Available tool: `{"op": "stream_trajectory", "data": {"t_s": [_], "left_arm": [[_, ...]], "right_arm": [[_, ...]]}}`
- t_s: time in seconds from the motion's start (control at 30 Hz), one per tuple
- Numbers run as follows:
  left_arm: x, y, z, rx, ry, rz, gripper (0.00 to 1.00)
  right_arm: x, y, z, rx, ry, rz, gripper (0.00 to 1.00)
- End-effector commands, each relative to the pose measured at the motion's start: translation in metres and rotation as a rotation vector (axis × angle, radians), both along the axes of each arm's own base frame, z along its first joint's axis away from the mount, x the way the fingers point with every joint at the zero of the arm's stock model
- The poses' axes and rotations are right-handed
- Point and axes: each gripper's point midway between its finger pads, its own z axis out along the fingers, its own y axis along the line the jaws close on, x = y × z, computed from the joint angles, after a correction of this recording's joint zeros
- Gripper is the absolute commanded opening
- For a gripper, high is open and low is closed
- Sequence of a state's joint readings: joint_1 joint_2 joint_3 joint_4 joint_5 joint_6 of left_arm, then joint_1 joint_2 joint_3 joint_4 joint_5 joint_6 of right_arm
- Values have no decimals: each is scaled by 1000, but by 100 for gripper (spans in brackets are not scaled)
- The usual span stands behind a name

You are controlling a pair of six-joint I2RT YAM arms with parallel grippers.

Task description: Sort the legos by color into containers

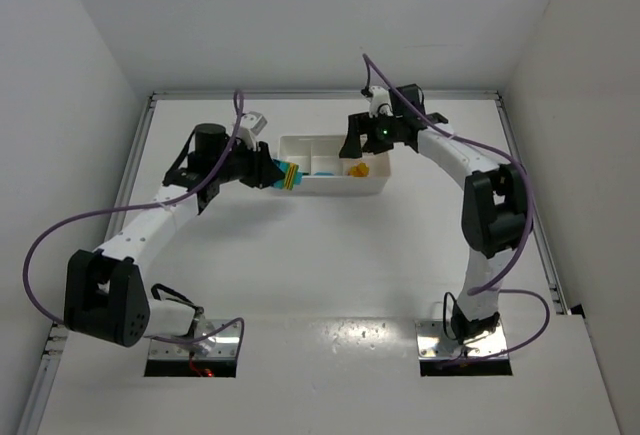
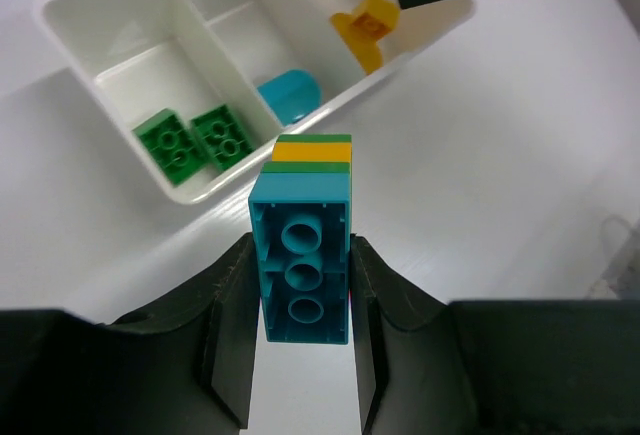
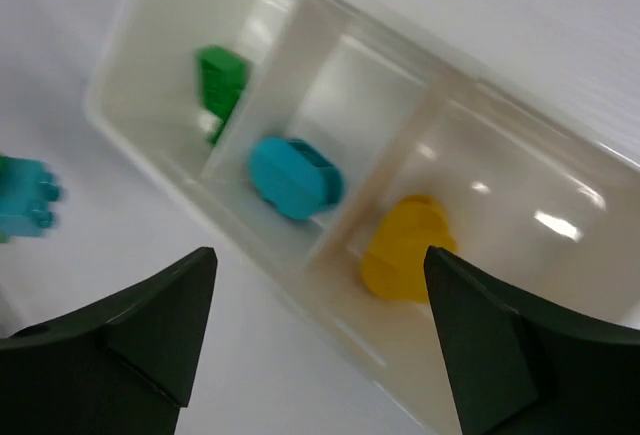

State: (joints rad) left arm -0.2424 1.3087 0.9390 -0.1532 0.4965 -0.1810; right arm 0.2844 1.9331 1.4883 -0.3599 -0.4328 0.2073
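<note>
The left claw (image 2: 303, 290) grips the mixed stack (image 2: 303, 205) at the tray's (image 2: 60, 30) near-left corner, long axis pointing right toward the open right claw (image 3: 318, 275) above the yellow brick (image 3: 405, 250).

Finding: no text, label, brand, number or sign can be read in any of the three views. The stud tops of the green legos (image 2: 175, 145), at the left of the left wrist view, show only round relief. Any embossing there is too small to make out.
</note>
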Motion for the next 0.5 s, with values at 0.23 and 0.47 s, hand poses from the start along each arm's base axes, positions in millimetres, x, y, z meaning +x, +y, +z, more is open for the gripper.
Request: {"op": "stream_trajectory", "data": {"t_s": [0.23,0.47], "left_arm": [[-40,-62,60,-361,28,-480,0],[-48,-72,65,-434,144,-680,0]], "right_arm": [[-119,51,105,613,-50,585,84],[-151,53,118,660,-44,723,82]]}}
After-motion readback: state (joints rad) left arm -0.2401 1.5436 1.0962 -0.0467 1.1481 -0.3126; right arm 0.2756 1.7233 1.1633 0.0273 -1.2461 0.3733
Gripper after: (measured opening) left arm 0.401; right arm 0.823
